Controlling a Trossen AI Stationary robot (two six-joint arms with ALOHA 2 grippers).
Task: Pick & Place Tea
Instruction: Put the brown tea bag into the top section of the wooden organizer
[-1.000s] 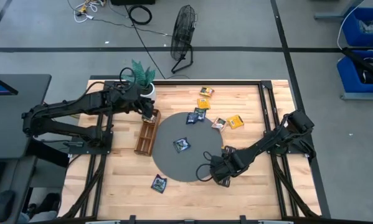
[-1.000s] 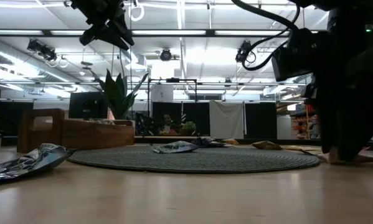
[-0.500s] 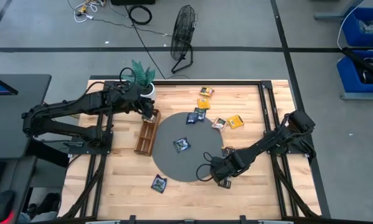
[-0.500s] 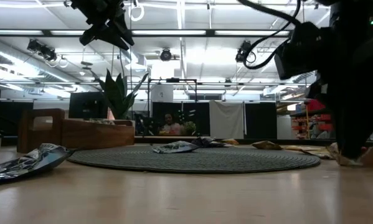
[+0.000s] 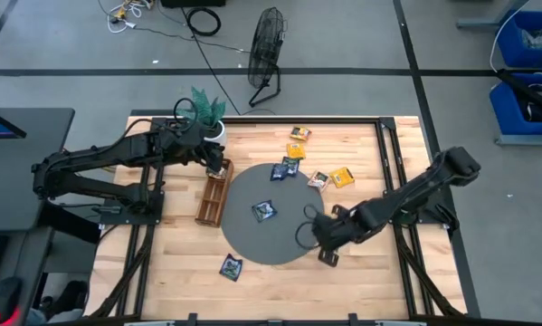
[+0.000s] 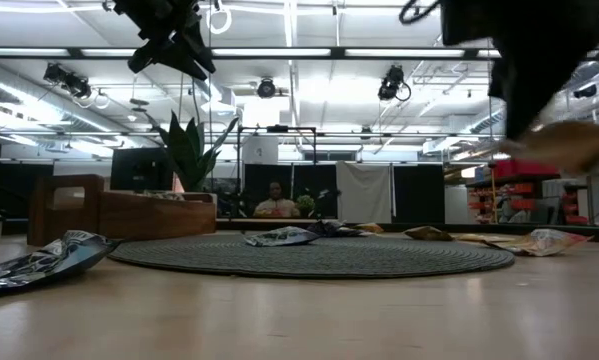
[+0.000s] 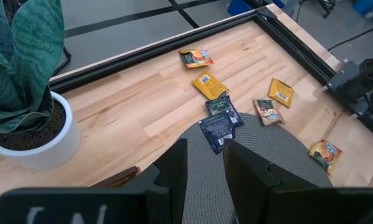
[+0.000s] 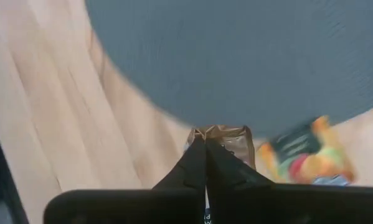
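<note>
I've got the right gripper [image 8: 202,144] clamped on a tan tea sachet [image 8: 226,140], lifted; next carry to the wooden tray [image 5: 213,194], left gripper [image 7: 205,163] part-open there

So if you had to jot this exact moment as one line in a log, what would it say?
right gripper: shut on tan sachet, lifted at mat edge | left gripper: waiting above wooden tray

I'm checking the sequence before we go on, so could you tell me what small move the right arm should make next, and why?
Probably carry it across toward the wooden tray. The right gripper has its jaws shut on a pale tan sachet, and the low view shows that sachet already lifted clear of the table. The left gripper waits above the tray's far end, so approach with care.
</note>
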